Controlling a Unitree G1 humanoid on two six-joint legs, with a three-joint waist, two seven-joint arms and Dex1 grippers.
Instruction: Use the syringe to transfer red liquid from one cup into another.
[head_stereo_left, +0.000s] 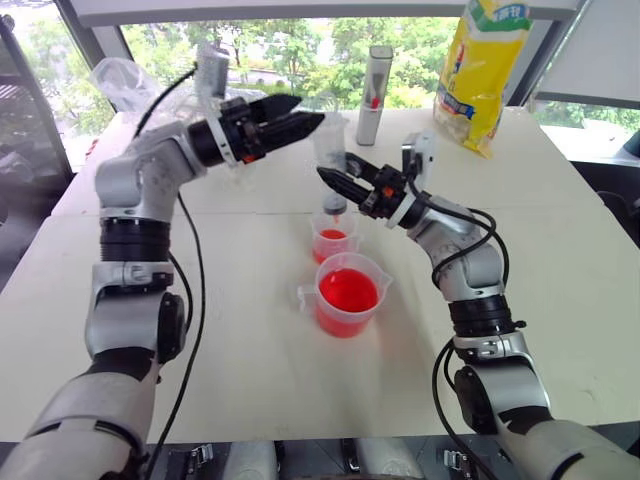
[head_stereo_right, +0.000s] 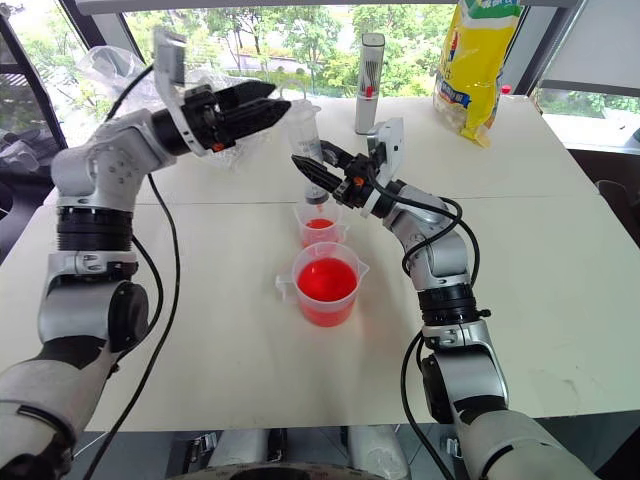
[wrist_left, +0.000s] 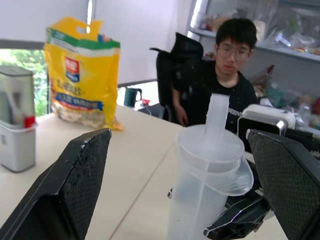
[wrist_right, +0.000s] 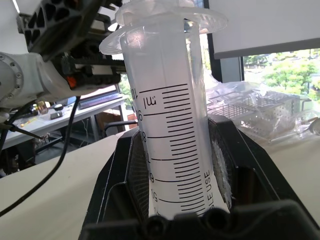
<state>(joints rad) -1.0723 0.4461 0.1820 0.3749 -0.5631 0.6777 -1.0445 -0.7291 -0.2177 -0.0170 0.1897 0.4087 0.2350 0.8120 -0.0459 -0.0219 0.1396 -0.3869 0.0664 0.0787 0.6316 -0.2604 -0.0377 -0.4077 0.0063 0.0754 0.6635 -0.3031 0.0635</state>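
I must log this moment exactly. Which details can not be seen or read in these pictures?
- Syringe contents: right wrist view, the frosted barrel hides any liquid level.
- Syringe tip: left eye view, too small above the smaller cup to tell if it drips.
- Lowest scale numbers: right wrist view, covered by the right gripper.
- Yellow bag text: left wrist view, blurred.
- Left gripper: fingers cut off by the frame's bottom edge.

Bare table (head_stereo_left: 250, 390) in front of the two cups, open on both sides. Small cup (head_stereo_left: 333, 238) touching big cup (head_stereo_left: 348, 296) or nearly, no gap between. Syringe (head_stereo_right: 305, 150) upright over small cup, clamped in right gripper (head_stereo_right: 312, 172), blocking straight-down access there. Left gripper (head_stereo_right: 268, 108) spread just beside plunger top. Grey tube (head_stereo_left: 374, 95) and yellow bag (head_stereo_left: 484, 70) crowding far edge.
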